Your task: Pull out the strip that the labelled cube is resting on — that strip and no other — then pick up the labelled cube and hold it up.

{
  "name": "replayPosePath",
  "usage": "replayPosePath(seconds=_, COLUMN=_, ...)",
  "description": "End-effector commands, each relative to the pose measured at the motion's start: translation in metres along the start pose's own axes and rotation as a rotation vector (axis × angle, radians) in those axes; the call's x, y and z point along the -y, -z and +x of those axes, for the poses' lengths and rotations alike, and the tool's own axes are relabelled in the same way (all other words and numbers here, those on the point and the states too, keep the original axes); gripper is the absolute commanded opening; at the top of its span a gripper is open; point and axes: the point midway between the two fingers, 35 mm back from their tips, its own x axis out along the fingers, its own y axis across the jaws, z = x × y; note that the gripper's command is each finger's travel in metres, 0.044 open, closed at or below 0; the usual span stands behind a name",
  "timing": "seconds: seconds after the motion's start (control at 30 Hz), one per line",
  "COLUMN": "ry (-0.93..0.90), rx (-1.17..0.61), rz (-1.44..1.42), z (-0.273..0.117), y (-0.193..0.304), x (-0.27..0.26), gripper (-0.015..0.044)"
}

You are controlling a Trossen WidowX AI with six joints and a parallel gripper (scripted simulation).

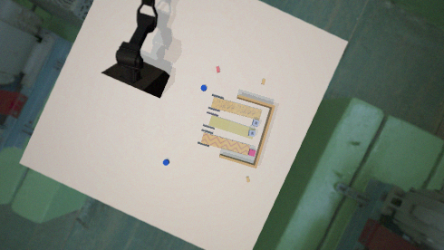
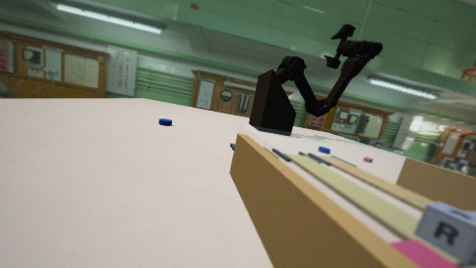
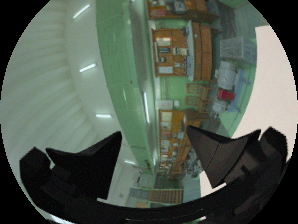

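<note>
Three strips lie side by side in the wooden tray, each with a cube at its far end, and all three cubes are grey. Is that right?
Not quite. In the top view the wooden tray holds three strips, but only two cubes are grey; the cube on the zigzag strip is pink.

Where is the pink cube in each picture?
Top view: the pink cube sits right of center, at the right end of the zigzag strip, inside the tan frame.
Exterior view: its pink top shows at the bottom right edge, just in front of the grey cube marked R.
Wrist view: not in it; only the open pincer and the room show.
Shared landmark: the tan frame, seen in the top and exterior views.
</note>
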Motion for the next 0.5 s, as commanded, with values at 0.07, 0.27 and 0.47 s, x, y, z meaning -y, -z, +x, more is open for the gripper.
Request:
replayPosePath(seconds=0.07, ry=-0.068, rx=-0.024, rz=-0.02, z=0.001, y=0.013, x=-0.024, gripper=0.04)
replayPosePath(seconds=0.27, ry=-0.339, rx=-0.137, rz=-0.097, z=-0.009, y=0.074, x=-0.111, gripper=0.04)
replayPosePath(seconds=0.47, ry=-0.611, rx=-0.275, rz=-0.164, z=-0.042, y=0.146, x=-0.18, gripper=0.04)
